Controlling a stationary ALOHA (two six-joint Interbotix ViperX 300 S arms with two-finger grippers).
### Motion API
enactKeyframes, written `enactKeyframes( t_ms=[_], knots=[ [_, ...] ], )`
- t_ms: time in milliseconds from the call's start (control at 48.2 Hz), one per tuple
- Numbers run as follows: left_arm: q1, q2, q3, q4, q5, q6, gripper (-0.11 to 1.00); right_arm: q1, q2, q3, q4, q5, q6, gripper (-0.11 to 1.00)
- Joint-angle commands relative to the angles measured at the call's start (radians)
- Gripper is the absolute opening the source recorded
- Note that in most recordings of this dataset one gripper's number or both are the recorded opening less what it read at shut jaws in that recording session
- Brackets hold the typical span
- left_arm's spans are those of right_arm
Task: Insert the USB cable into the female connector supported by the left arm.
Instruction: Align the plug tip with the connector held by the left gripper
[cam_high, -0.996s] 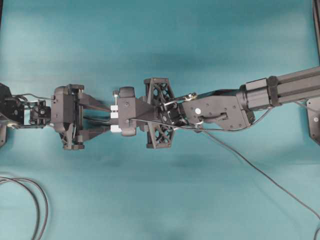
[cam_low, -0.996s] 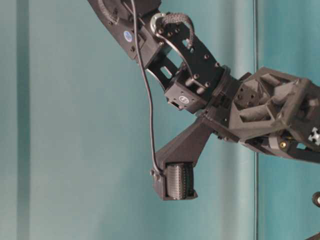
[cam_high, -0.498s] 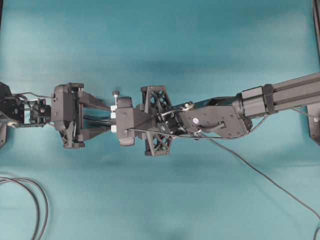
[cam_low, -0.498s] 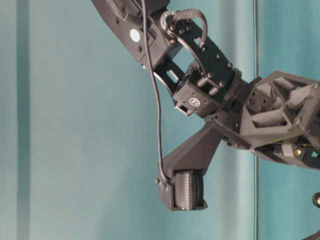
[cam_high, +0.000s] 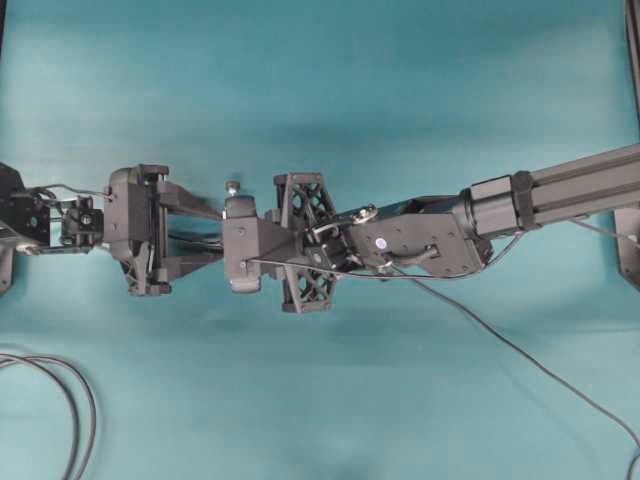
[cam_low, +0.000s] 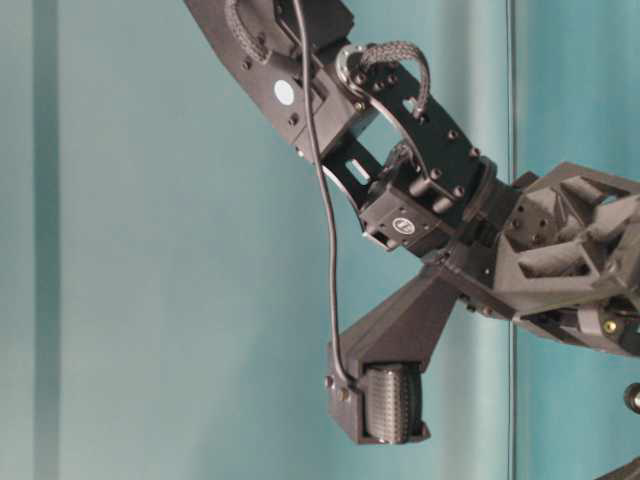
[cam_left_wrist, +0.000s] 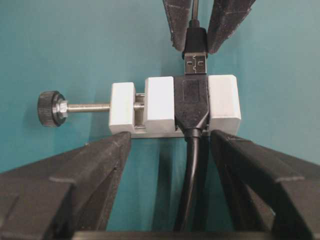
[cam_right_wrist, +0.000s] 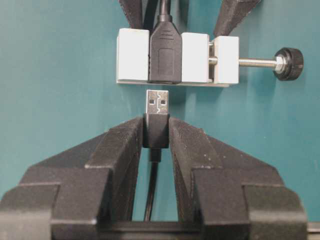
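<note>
In the left wrist view my left gripper (cam_left_wrist: 172, 139) is shut on the white block of the female connector (cam_left_wrist: 160, 102), one finger at each end. The black socket (cam_left_wrist: 194, 100) sits in the block, and its screw pin with a dark ball (cam_left_wrist: 49, 108) points left. My right gripper (cam_right_wrist: 156, 131) is shut on the dark plug of the USB cable (cam_right_wrist: 156, 132). The silvery tip (cam_right_wrist: 157, 102) is lined up with the socket mouth (cam_right_wrist: 165, 50) and sits just short of it. In the overhead view the right gripper (cam_high: 240, 243) meets the left gripper (cam_high: 215, 238) and hides the block.
Thin grey looped cables (cam_high: 65, 400) lie at the lower left of the teal table. A thin dark cable (cam_high: 540, 362) trails from under the right arm to the lower right. The right arm's boom (cam_high: 570, 185) spans the right half.
My right gripper has moved left towards the left gripper, bringing the plug close to the socket and covering the white block from above. The left gripper has held still.
</note>
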Motion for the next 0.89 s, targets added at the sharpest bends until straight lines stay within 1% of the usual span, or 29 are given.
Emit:
enactKeyframes(
  t_ms=[0, 872],
  knots=[
    [0.012, -0.008, -0.014, -0.003, -0.005, 0.011, 0.76, -0.003, -0.02, -0.023, -0.005, -0.003, 0.003, 0.22],
    [0.012, -0.008, -0.014, -0.003, -0.009, 0.012, 0.76, -0.008, -0.017, -0.04, -0.006, -0.011, -0.011, 0.22]
  ],
)
